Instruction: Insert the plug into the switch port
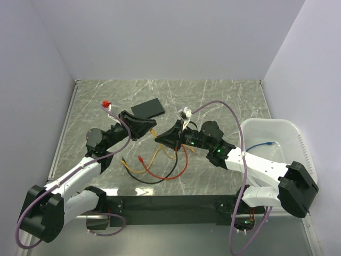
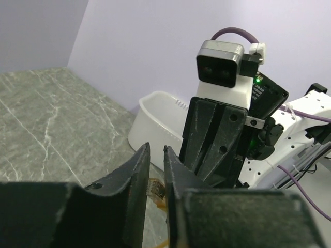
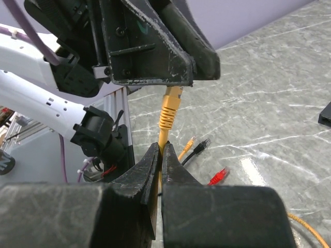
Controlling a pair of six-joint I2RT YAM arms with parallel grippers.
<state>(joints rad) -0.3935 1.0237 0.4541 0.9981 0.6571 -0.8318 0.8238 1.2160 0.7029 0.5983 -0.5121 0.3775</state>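
The switch (image 1: 147,108) is a flat black box lying on the table behind both grippers; its corner shows at the right edge of the right wrist view (image 3: 326,114). My left gripper (image 1: 151,129) and right gripper (image 1: 160,140) meet tip to tip above the table's middle. The right gripper (image 3: 160,150) is shut on the orange cable (image 3: 169,111) just below its boot. The left gripper (image 2: 156,150) is closed to a narrow gap around that cable's clear plug (image 2: 158,188). In the right wrist view the left gripper's fingers (image 3: 155,57) cover the plug's tip.
Loose ends lie on the table under the grippers: an orange plug (image 3: 189,143), a black plug (image 3: 202,144) and a red plug (image 3: 220,175), their cables looping (image 1: 154,173) toward the front. A white bin (image 1: 290,130) with a blue cable (image 1: 265,144) stands at the right.
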